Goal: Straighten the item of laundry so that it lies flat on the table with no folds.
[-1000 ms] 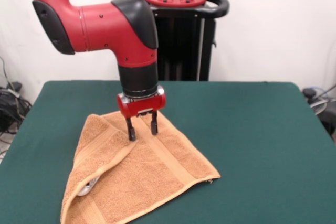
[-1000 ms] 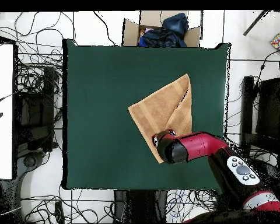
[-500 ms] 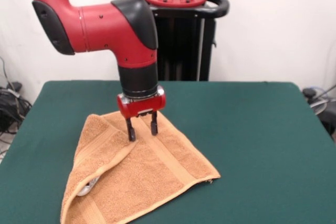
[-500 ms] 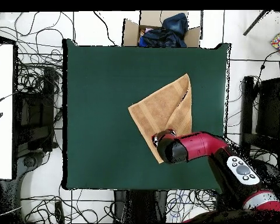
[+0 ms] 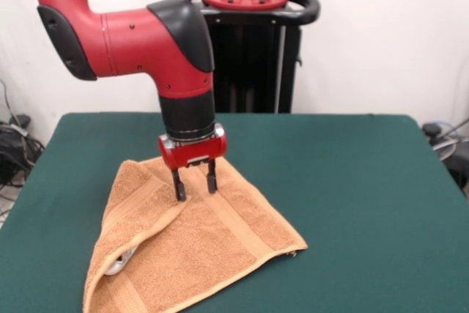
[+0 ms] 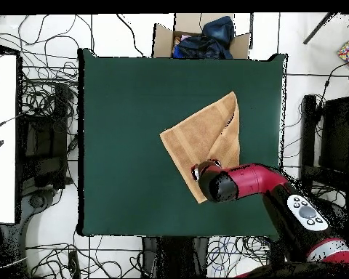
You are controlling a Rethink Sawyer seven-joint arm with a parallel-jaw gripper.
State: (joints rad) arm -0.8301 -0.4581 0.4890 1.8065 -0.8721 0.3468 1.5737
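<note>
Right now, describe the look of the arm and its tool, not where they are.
The arm is glossy red in rounded tubular links, with black covers at the elbows and a black wrist collar. Small dark screw holes dot the red shell. The tool has a red block body and two thin black fingers. Overhead, a grey button pad sits on a black link.

A Sawyer arm (image 5: pixel 132 31) with glossy red shells, black elbow caps and small dark screws, ending in a black wrist collar and red flange carrying the gripper (image 5: pixel 195 189) with thin black jaws. Behind, a black pedestal (image 5: pixel 253 64) topped by a red bolted ring.
</note>
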